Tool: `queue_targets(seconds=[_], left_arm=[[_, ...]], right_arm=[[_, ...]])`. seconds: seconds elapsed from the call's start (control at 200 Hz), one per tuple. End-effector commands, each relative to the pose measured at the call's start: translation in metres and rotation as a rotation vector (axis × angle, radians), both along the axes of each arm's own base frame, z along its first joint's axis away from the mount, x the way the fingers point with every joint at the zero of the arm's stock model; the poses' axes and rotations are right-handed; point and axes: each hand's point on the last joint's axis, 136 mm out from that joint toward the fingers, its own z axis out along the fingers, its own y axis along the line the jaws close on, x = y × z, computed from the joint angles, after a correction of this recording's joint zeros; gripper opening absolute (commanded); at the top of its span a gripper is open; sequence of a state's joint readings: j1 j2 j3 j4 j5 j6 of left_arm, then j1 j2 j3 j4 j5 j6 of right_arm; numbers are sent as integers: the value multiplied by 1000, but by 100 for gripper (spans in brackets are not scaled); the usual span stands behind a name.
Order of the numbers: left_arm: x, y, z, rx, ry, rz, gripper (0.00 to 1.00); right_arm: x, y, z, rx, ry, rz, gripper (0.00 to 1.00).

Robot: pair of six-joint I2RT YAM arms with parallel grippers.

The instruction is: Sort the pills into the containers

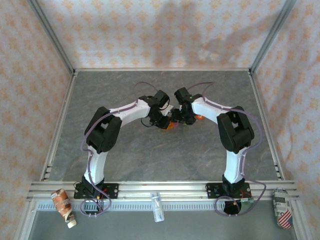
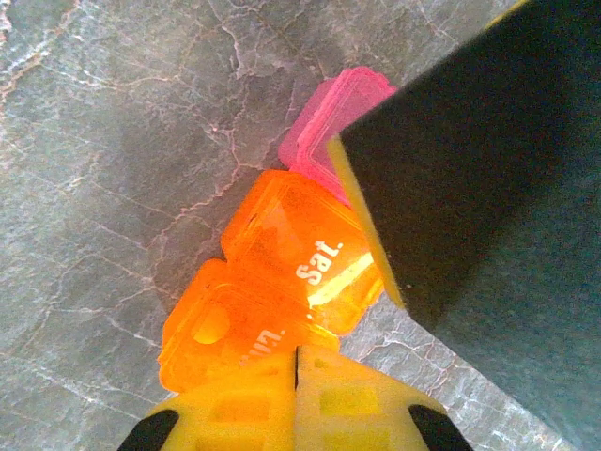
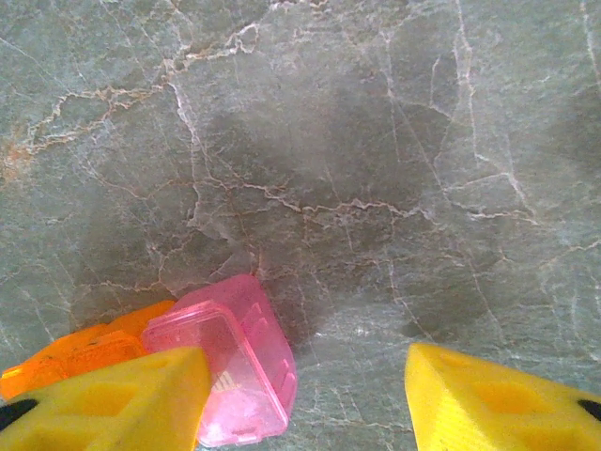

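The containers (image 1: 172, 125) are a small box of joined compartments lying on the grey table between both grippers. Its orange part (image 2: 282, 254) carries "Sat." and "Sun." lids, and the pink part (image 2: 331, 115) lies beyond it. My left gripper (image 2: 298, 355) is shut, its yellow tips meeting at the orange part's near edge. My right gripper (image 3: 305, 362) is open, its left finger (image 3: 122, 399) resting over the pink compartment (image 3: 246, 352), the other finger clear over bare table. The pills are out of view; a pale oval under the orange lid cannot be identified.
A small orange object (image 1: 199, 117) sits by the right wrist. On the front rail lie a bottle with a white cap, a clear tube (image 1: 157, 207) and a can (image 1: 283, 209). Patterned walls and metal frame posts enclose the table (image 1: 150, 155).
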State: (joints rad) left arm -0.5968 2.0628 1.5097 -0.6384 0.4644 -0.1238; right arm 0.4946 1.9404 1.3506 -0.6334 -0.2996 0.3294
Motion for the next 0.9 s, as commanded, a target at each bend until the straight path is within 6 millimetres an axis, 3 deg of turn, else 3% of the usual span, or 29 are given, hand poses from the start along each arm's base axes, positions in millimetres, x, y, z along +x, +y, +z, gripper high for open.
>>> queue_targets(seconds=[0.0,0.22,0.51,0.726,0.896], left_arm=[[-17,31,-47,225,16,-26,0],[-19,35,-52,271,-10,-35,0],[-38,39,-85,294,63,-49,0],[-34,38,-80,297,47,-59,0],[-20,40,-68,306,8,-54,0]], right_arm=[[-3,-14,-23,-89,37,-25,58],[-4,-15,-21,-91,36,-28,58],[-4,-14,-23,-85,40,-26,58],[-2,-12,-20,-80,38,-25,58],[0,-20,-23,-76,49,-61,58]])
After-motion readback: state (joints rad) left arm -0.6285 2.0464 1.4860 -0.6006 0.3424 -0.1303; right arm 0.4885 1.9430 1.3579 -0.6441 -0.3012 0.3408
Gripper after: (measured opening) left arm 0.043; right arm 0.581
